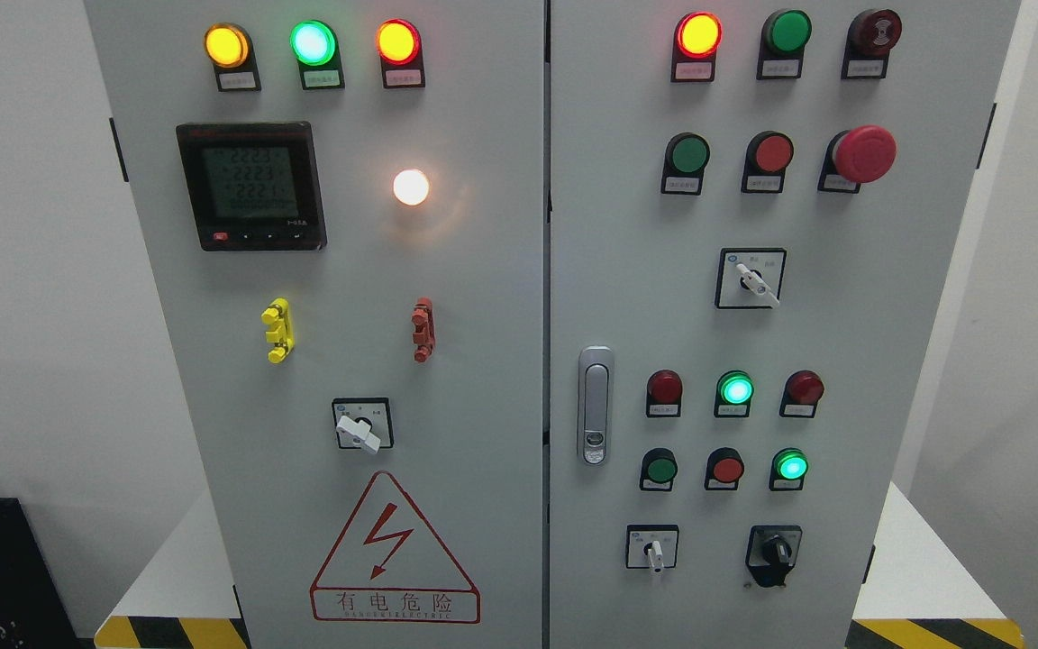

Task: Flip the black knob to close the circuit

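A grey electrical cabinet with two doors fills the head view. The black knob [774, 552] sits at the lower right of the right door [843, 324], on a black-edged light square plate, and stands roughly upright. To its left is a white selector switch [654, 550]. No robot hand or arm shows anywhere in the picture.
The right door has lit and unlit indicator lamps, a red mushroom stop button [863, 153], a white rotary switch [753, 281] and a metal door handle [595, 406]. The left door has a digital meter [250, 187], a white switch [359, 431] and a lightning warning sign [393, 552].
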